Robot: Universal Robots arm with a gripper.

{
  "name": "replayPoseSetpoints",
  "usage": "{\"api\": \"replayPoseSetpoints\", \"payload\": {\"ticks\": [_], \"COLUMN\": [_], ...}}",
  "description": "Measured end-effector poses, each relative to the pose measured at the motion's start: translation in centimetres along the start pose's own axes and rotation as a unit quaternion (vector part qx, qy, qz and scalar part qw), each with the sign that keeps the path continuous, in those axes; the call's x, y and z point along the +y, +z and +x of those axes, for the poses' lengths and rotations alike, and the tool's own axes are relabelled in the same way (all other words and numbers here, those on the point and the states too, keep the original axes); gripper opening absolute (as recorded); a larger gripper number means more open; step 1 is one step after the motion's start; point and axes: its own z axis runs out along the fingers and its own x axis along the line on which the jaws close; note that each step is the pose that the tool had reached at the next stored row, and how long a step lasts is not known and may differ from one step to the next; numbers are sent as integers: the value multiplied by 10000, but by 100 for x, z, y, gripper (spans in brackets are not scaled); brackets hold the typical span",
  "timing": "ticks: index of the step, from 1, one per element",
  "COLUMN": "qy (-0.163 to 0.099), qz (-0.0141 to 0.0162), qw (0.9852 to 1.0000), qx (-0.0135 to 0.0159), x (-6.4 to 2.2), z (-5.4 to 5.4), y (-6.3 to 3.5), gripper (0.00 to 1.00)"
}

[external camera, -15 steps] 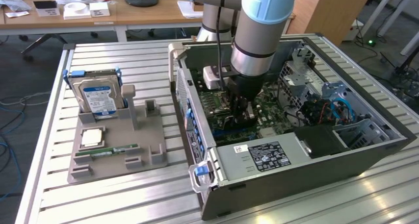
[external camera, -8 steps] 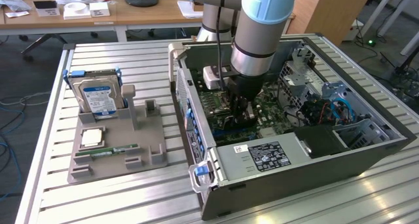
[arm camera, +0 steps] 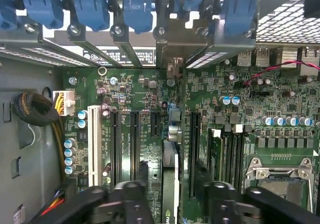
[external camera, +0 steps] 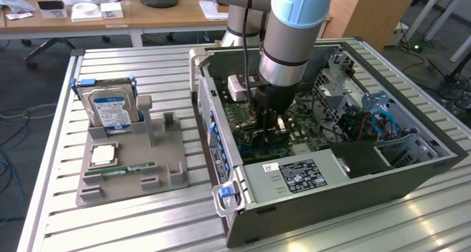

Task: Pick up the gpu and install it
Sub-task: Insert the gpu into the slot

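The gpu [arm camera: 170, 184] stands on edge in a motherboard [arm camera: 280, 98] slot, seen edge-on, its bracket end toward the case's rear slot covers with blue clips [arm camera: 137, 6]. My gripper [arm camera: 171, 168] straddles it. Both fingers [arm camera: 142, 176] stand a little apart from the card's faces, so the jaws are open. In the exterior view the gripper [external camera: 268, 125] reaches straight down into the open computer case [external camera: 331, 175], and the card below it is mostly hidden by the fingers.
On the exterior view's left, a grey holder tray [external camera: 158, 153] carries a silver hard drive [external camera: 110, 110], a processor chip [external camera: 103, 154] and a green RAM stick [external camera: 121, 169]. Inside the case, cables [external camera: 379, 125], a drive cage and the power supply crowd the exterior view's right.
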Motion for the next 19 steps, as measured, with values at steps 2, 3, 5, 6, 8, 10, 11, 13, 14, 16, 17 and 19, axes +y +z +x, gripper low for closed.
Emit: {"api": "replayPoseSetpoints", "payload": {"ticks": [2, 3, 5, 6, 8, 10, 11, 13, 14, 16, 17, 19], "qy": [0, 0, 0, 0, 0, 0, 0, 0, 0, 0, 0, 0], "qz": [0, 0, 0, -1, -1, -1, 0, 0, 0, 0, 1, 2], "qw": [10000, 10000, 10000, 10000, 10000, 10000, 10000, 10000, 10000, 10000, 10000, 10000], "qx": [0, 0, 0, 2, 1, 1, 0, 0, 0, 0, 0, 0], "x": [0, 0, 0, 0, -1, -2, -3, -4, -5, -6, -7, -9], "z": [0, 0, 0, 0, -1, -2, -3, -5, -7, -8, -9, -11], "y": [0, 0, 0, -7, -46, -103, -136, -207, -242, -316, -355, -435], "gripper": [56, 56, 63, 63, 63, 63, 63, 63, 63, 63, 63, 63]}}
